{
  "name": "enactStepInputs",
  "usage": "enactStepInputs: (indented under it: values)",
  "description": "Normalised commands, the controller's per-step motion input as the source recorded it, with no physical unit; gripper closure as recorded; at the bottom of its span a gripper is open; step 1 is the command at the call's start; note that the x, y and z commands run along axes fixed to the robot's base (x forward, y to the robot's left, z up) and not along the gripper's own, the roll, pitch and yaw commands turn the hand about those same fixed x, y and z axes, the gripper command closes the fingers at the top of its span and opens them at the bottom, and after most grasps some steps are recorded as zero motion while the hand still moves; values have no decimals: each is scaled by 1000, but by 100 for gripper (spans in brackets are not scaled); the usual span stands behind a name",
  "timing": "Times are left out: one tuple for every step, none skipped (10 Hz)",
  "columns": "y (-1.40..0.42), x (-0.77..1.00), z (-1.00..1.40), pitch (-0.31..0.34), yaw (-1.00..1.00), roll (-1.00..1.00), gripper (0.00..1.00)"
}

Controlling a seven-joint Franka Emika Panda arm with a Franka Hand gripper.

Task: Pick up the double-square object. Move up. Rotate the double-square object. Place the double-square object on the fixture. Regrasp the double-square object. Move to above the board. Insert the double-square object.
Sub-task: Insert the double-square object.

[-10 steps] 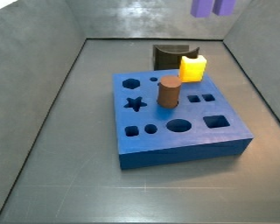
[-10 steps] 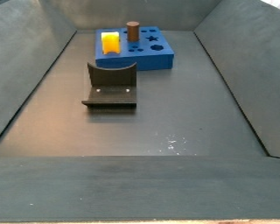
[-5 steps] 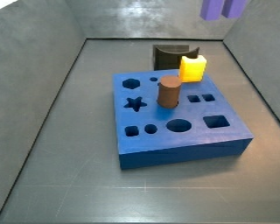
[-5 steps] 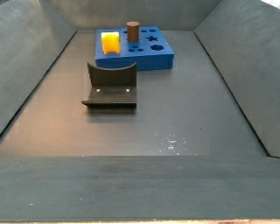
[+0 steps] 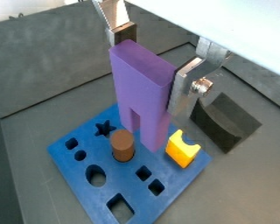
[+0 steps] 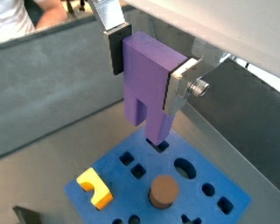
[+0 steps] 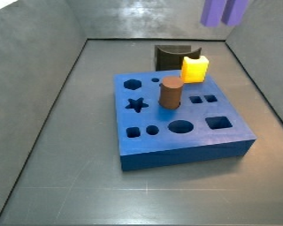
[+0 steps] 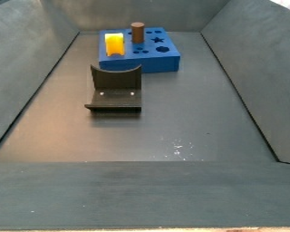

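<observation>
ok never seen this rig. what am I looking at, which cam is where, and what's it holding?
It is a single robot arm with a two-finger gripper. Two cameras ride on its wrist and look down past the flat silver fingers; two more are fixed beside the table.

The gripper is shut on the tall lavender plastic stepped block, held high above the thick blue square board with shaped holes. In a side view only the block's lower end shows at the top edge.

Standing in the board: a yellow plastic block and a brown cylinder. Beside the board, on the grey floor, is the dark L-shaped fixture, with nothing on it.
</observation>
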Motion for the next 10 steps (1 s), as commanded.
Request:
enactStepInputs:
  values:
    - [0, 746, -57, 467, 0, 0, 100]
    - [9, 960, -46, 260, 0, -53, 100]
    - [46, 1000, 0, 151, 0, -101, 100]
    - [26, 1000, 0, 150, 0, -54, 100]
    - [26, 1000, 0, 146, 0, -46, 100]
    - [51, 1000, -23, 153, 0, -16, 100]
    - [157, 1000, -254, 174, 0, 10, 100]
    - [0, 877, -420, 123, -80, 163, 100]
    - [0, 631, -503, 36, -86, 200, 100]
    - [0, 531, -466, 27, -71, 123, 100]
